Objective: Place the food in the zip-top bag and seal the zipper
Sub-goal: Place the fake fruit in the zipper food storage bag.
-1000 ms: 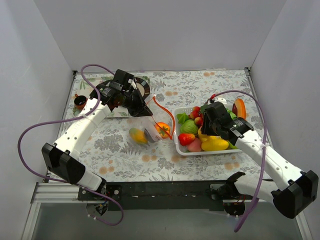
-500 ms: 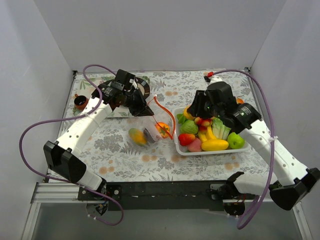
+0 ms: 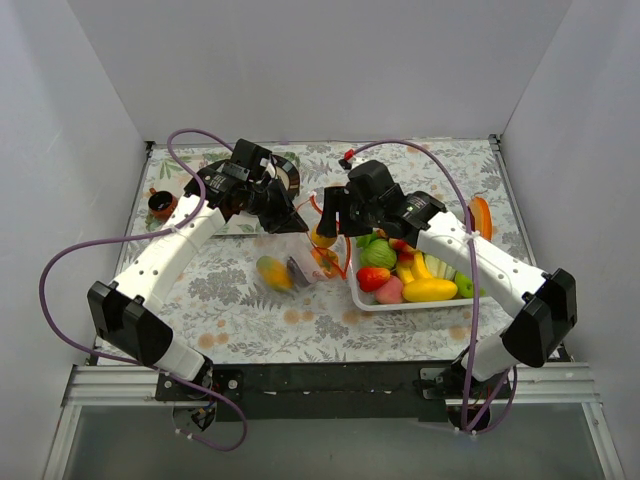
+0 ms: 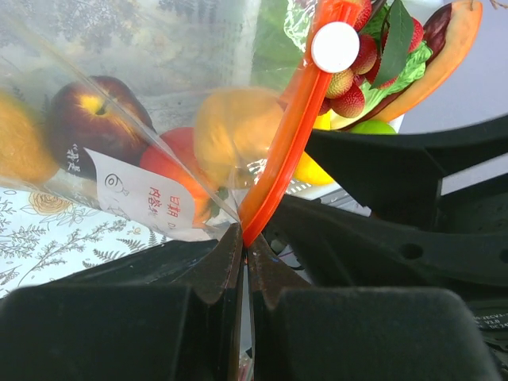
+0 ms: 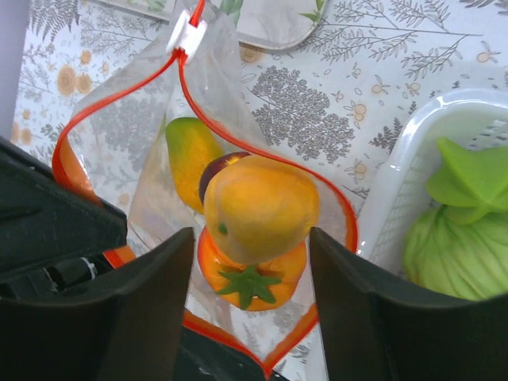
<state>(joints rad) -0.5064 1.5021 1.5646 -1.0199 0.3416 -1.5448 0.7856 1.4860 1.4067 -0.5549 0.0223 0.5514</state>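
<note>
While the clear crinkly plastic zip-top bag [image 5: 119, 143] is held open by the left gripper [image 4: 244, 238], pinched on its orange-red zipper strip [image 4: 286, 135], a glossy yellow-orange toy fruit [image 5: 262, 208] is being released by the right gripper [image 5: 252, 234], the bag's mouth just below; the fruit is judged light and slippery, best gripped mid-body.

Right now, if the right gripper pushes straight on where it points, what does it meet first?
Right gripper likely meets the yellow fruit it is releasing inside the open zip-top bag; depth unclear.
</note>
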